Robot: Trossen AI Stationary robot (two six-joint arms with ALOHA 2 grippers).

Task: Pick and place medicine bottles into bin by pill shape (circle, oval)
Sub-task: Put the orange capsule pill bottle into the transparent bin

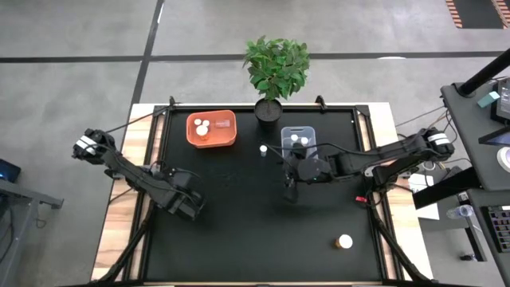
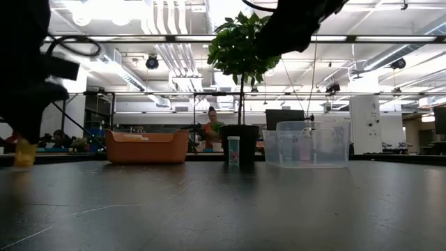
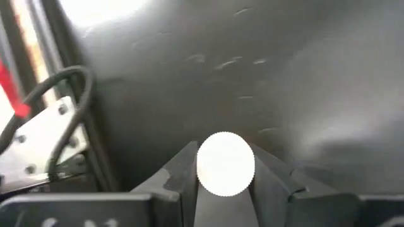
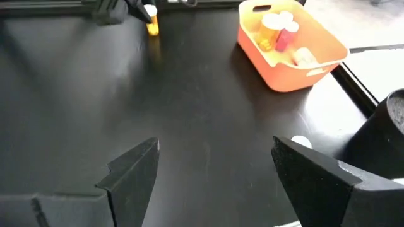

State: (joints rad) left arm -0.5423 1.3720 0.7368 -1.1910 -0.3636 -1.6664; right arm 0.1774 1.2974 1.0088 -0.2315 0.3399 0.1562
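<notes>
While a white-capped medicine bottle sits pinched between the fingers of the left hand near the desk's left edge, the right hand hangs with fingers spread wide and empty just beside the clear bin. Another bottle stands between that bin and the orange bin; one more stands well apart.

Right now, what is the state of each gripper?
Left gripper: jaws shut on a white-capped bottle.
Right gripper: jaws open, holding nothing.
</notes>
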